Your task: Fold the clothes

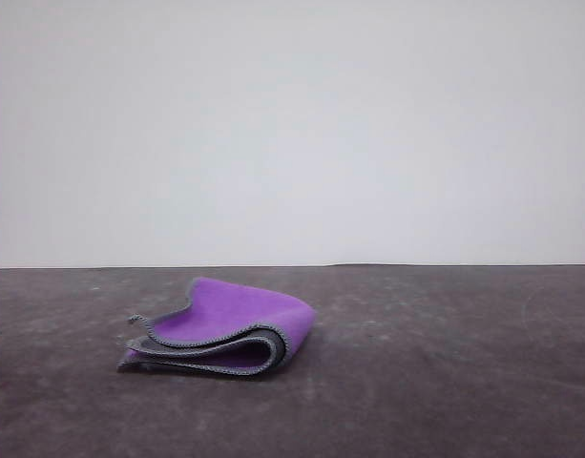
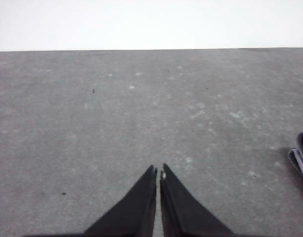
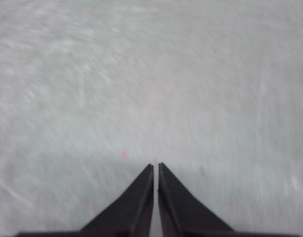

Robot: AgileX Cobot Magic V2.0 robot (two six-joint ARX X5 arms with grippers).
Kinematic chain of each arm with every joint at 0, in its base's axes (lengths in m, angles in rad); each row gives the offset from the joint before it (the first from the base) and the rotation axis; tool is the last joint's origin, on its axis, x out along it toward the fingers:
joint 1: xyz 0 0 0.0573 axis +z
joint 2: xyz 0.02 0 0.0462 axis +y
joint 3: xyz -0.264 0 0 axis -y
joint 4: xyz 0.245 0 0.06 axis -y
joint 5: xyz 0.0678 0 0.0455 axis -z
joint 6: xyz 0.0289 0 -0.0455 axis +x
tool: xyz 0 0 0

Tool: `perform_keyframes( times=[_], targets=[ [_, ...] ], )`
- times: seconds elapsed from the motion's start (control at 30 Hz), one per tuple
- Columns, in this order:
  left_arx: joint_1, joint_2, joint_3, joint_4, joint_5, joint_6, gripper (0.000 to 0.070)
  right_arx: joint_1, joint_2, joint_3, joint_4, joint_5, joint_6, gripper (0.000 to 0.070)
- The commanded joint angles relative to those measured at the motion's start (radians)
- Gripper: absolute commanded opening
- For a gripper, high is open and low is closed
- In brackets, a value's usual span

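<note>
The clothes, one small cloth, lie folded into loose layers on the dark table, left of centre in the front view. Its purple face is on top and its grey stitched edges curl along the front. A grey and purple corner of the clothes peeks in at the edge of the left wrist view. My left gripper is shut, its black fingers together over bare table, apart from the cloth. My right gripper is also shut, with nothing between its fingers, above a pale blurred surface.
The dark grey table runs across the front view with scuffed, speckled patches. A plain white wall stands behind its far edge.
</note>
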Motion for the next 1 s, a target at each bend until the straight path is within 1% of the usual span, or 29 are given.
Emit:
perform_keyframes(
  times=[0.0,0.17,0.3,0.53,0.97],
  targets=[
    [0.000,-0.001,-0.020,-0.006,-0.002,0.010,0.0000,-0.010,-0.069,-0.048,0.010,-0.001,0.041,0.0011],
    [0.000,-0.001,-0.020,-0.006,-0.002,0.011,0.0000,-0.045,-0.278,-0.161,0.010,0.000,0.062,0.0011],
    [0.000,-0.001,-0.020,-0.006,-0.002,0.010,0.0000,-0.071,-0.381,-0.212,0.021,0.005,0.091,0.0011],
    [0.000,-0.001,-0.020,-0.005,-0.002,0.010,0.0000,-0.096,-0.406,-0.245,0.110,0.028,0.104,0.0011],
    [0.000,-0.001,-0.020,-0.005,-0.002,0.010,0.0000,-0.094,-0.406,-0.244,0.130,0.024,0.103,0.0011]
  ],
)
